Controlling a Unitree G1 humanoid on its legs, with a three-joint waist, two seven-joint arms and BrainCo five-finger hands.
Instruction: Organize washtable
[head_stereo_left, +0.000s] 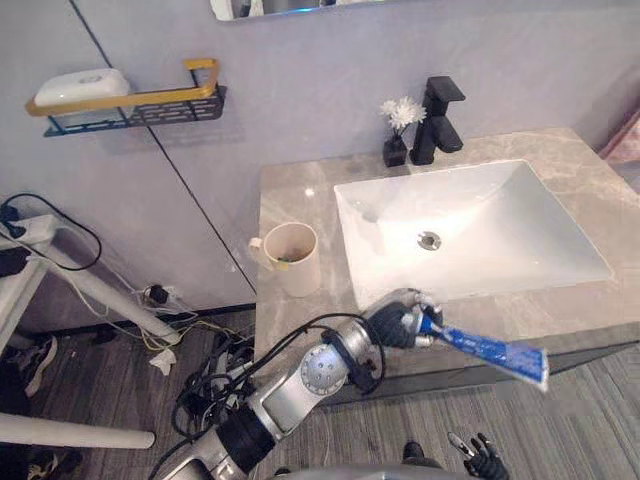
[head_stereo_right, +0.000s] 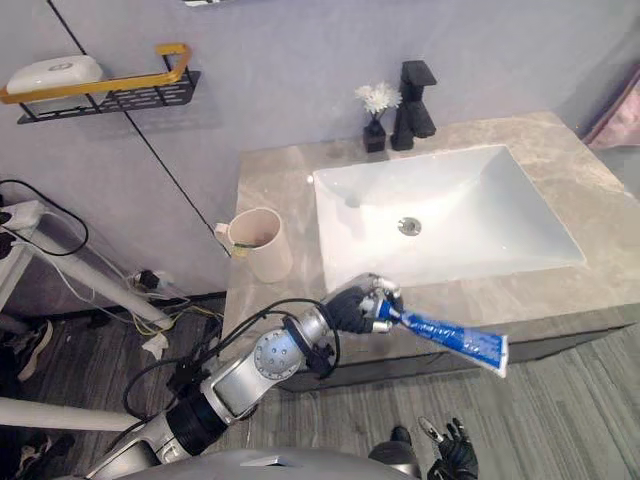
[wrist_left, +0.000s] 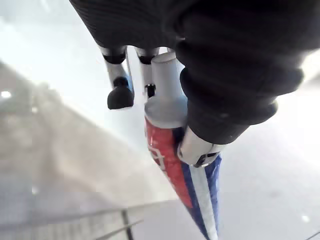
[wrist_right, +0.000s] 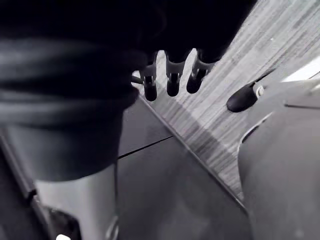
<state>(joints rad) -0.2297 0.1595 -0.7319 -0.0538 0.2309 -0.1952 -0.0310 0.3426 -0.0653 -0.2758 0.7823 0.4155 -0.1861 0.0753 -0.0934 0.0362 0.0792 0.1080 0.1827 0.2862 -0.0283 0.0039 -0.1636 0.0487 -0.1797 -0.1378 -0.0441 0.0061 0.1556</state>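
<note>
Fingers (wrist_left: 120, 97) of the left hand (head_stereo_left: 398, 325) are clenched with the thumb round the cap end of a blue toothpaste tube (head_stereo_left: 490, 350). The grip sits right at the neck. The flat tail runs out free toward 4 o'clock, past the front edge of the counter (head_stereo_left: 290, 190) and over the floor. Holding it by the stiff neck rather than the soft body probably keeps the tube from folding, and it leaves the whole tail free to go into a container first.

At about 10 o'clock from the hand, near but apart, a cream cup (head_stereo_left: 293, 258) stands upright on the counter with its mouth open. It holds something small that I cannot make out. It looks like the likely home for the tube, which would have to be swung upright to go in.

From 12 to 2 o'clock lies the white sink (head_stereo_left: 480, 200). The black faucet (head_stereo_left: 438, 120) and a small flower vase (head_stereo_left: 398, 135) stand at its back edge. Far off at 10 o'clock a wall shelf (head_stereo_left: 130, 105) carries a soap (head_stereo_left: 80, 85).

The right hand (head_stereo_left: 480, 458) hangs low at 5 o'clock with its fingers relaxed and holding nothing.
</note>
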